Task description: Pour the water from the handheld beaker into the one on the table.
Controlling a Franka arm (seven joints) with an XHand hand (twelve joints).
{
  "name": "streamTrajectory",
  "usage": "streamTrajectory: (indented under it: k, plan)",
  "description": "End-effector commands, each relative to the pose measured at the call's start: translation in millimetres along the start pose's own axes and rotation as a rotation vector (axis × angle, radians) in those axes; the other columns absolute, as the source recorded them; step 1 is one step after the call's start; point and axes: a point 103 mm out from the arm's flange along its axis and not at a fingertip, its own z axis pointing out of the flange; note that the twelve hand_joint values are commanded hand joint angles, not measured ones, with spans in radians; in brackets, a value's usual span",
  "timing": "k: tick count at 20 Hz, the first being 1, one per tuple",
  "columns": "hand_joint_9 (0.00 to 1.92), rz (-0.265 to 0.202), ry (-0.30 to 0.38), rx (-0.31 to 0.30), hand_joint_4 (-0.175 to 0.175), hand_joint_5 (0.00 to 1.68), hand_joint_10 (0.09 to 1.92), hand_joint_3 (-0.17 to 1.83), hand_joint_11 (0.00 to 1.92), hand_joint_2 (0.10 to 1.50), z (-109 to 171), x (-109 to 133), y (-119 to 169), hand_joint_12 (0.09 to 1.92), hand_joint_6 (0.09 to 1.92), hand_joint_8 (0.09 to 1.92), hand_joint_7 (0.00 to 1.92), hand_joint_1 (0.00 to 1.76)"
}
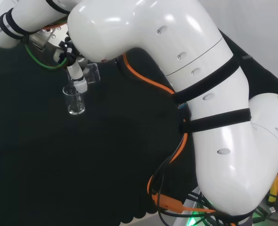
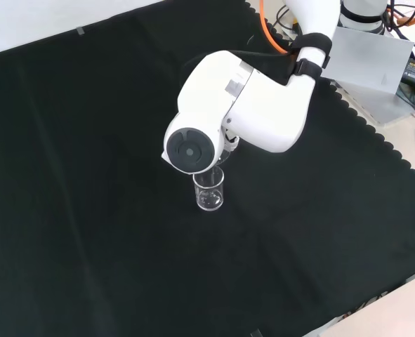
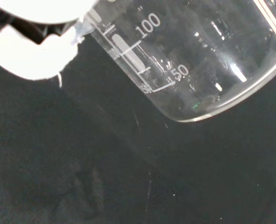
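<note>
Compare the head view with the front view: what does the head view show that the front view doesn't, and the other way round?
Head view: the hand just above the standing beaker, with a green cable near it. Front view: a white arm link with a round grey cap standing over that spot, plus the cloth's scalloped edge and a grey metal plate beyond it. Both: one clear beaker upright on the black cloth, and the orange cable.

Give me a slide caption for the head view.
White robot arm reaches over the black cloth, its hand poised just above a clear beaker standing upright on the bench.
</note>
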Motion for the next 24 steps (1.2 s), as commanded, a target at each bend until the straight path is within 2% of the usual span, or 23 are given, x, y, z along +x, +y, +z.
streamTrajectory:
  k: [1,8,13,15,24]
  plan:
    - [1.48,0.001,0.001,-0.001,0.139,1.25,0.78,0.83,1.38,0.58,-1,-1,-1,0.8,0.8,0.18,1.74,1.14]
    - [1.48,-0.002,0.018,0.01,0.139,1.25,0.78,0.83,1.38,0.58,16,-19,-4,0.79,0.8,0.18,1.74,1.14]
    - [1.48,-0.001,0.013,0.019,0.139,1.25,0.78,0.83,1.38,0.58,17,-19,-2,0.79,0.8,0.18,1.74,1.14]
    - [1.48,0.007,-0.007,0.03,0.14,1.25,0.78,0.83,1.38,0.58,7,-10,-2,0.79,0.8,0.18,1.74,1.14]
    - [1.48,0.007,0.008,0.021,0.14,1.25,0.78,0.83,1.38,0.58,4,-9,-2,0.79,0.8,0.19,1.74,1.14]
